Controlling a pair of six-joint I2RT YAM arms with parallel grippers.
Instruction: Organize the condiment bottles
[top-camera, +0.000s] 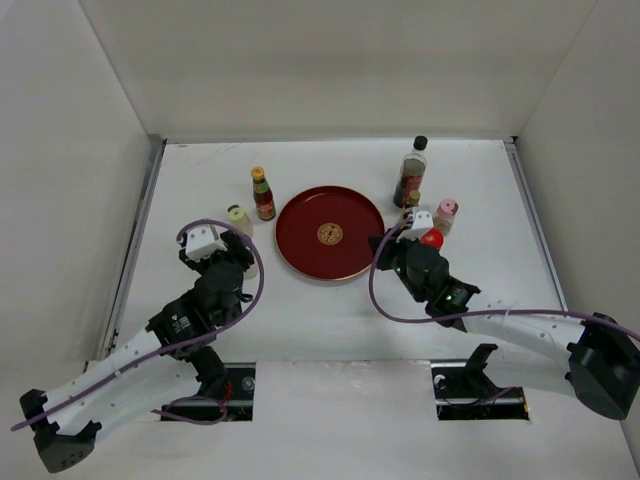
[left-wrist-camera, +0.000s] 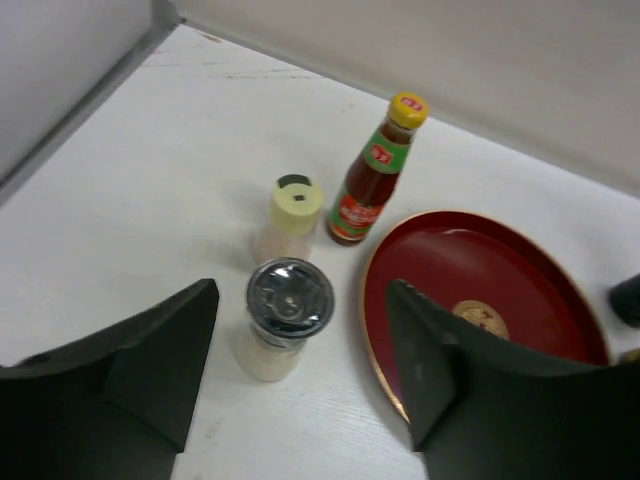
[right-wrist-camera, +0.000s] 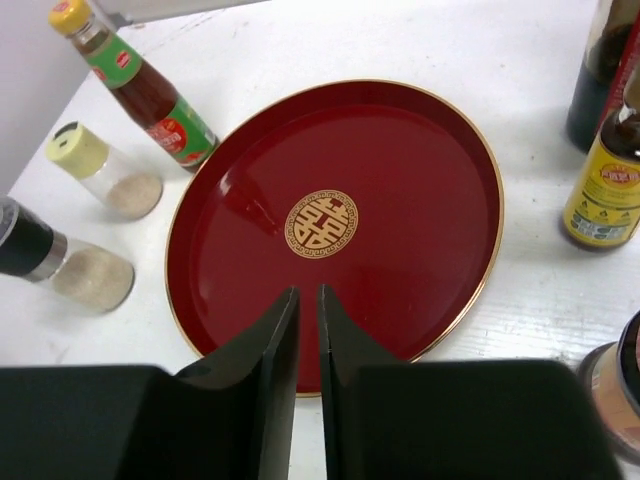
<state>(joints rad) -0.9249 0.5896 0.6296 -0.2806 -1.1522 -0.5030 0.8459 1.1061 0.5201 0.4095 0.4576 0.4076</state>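
**Operator:** Left side first. What is in hand?

**Guide:** Your left gripper (left-wrist-camera: 300, 290) has its jaws apart, still high above the grey-capped jar (left-wrist-camera: 268, 352) and clear of it, so it is not yet gripped. Just beyond stand the cream jar (left-wrist-camera: 290, 212) and the yellow-capped red sauce bottle (left-wrist-camera: 372, 180). Both are upright on the table (left-wrist-camera: 150, 180), the sauce just beside the tray's rim.

**Operator:** Centre and right?

**Guide:** The round red tray (top-camera: 350, 212) carries nothing. Your right gripper (right-wrist-camera: 307, 292) hovers over the tray's near rim, jaws together, holding nothing. Right of the tray, the tall dark black-capped bottle (top-camera: 411, 170) stands at the back with the yellow-labelled bottle (right-wrist-camera: 603, 195) just in front of it. The red-lidded jar (top-camera: 431, 238) and the pink-capped jar (top-camera: 447, 212) stand nearer you.

**Operator:** So how far along?

**Guide:** By this view, you are at the very start — three condiments stand left of the tray, four right, none grouped. If the tray is the goal, all seven remain to be moved — and the grey-capped jar looks like your first pick.
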